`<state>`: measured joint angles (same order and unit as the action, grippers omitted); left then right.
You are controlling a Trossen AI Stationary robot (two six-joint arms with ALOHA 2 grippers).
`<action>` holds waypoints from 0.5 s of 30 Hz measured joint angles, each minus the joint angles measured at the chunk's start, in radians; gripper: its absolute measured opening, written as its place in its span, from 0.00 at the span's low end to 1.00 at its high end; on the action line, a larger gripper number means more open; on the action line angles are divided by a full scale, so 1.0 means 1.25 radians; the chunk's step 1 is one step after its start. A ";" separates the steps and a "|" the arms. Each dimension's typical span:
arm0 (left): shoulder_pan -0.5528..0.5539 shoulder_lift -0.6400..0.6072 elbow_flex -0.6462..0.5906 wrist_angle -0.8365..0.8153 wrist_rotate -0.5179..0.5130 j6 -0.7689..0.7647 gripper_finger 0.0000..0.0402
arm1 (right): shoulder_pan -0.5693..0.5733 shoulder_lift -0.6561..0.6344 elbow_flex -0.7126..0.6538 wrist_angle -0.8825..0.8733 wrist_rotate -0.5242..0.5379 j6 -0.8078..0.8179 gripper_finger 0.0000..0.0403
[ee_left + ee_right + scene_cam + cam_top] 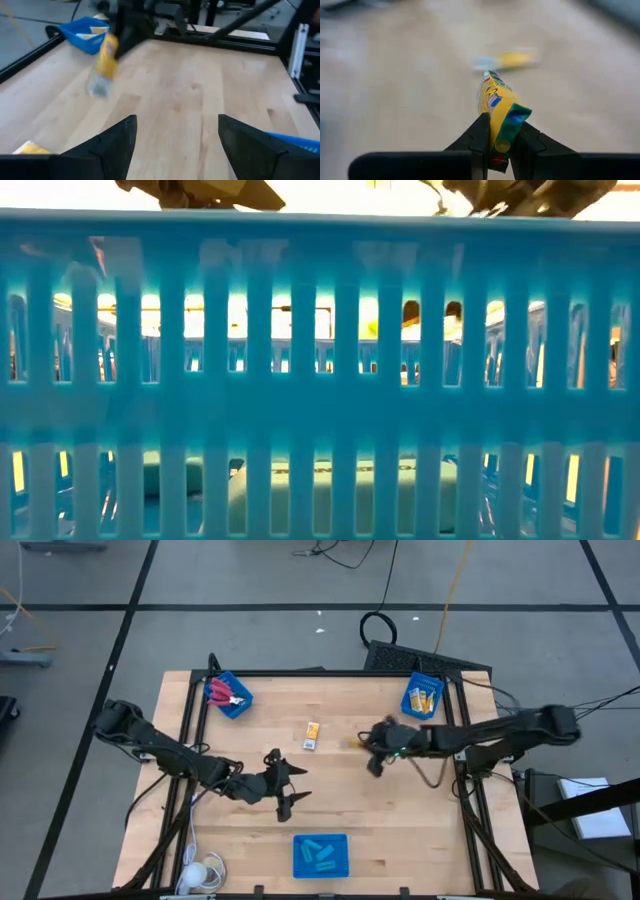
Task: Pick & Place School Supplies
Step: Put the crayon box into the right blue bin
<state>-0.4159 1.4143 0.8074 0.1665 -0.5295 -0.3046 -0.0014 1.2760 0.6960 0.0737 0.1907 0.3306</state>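
Note:
In the high view my right gripper (368,746) is above the table's middle right, shut on a yellow-orange pack (353,742). A second pack (311,735) lies flat on the table to its left and shows blurred in the right wrist view (512,59). My left gripper (293,788) hovers open near the table's middle, its fingers (115,137) wide apart and touching nothing. Red-handled scissors (222,693) lie in the far-left blue bin. Light-blue pieces (320,855) lie in the near blue bin. My right gripper (501,125) pinches the yellow-orange pack between its two fingers at the pack's green-printed end (512,120). The rest of the pack (492,95) sticks out past the fingertips. In the left wrist view the pack (106,55) hangs below the gripper, above the wood.
A far-right blue bin (422,696) holds more yellow packs. The near bin's slotted wall (320,330) fills the low view. A white object with a cable (200,873) lies at the near-left corner. Black frame rails (190,730) run along the table's sides.

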 joint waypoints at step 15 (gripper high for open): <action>0.020 0.000 0.000 -0.008 -0.017 -0.032 0.70 | -0.107 -0.198 -0.001 -0.593 0.634 0.032 0.09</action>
<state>-0.3906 1.4147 0.8074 0.1568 -0.5502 -0.3441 -0.1349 1.0289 0.6944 -0.6669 0.9829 0.3709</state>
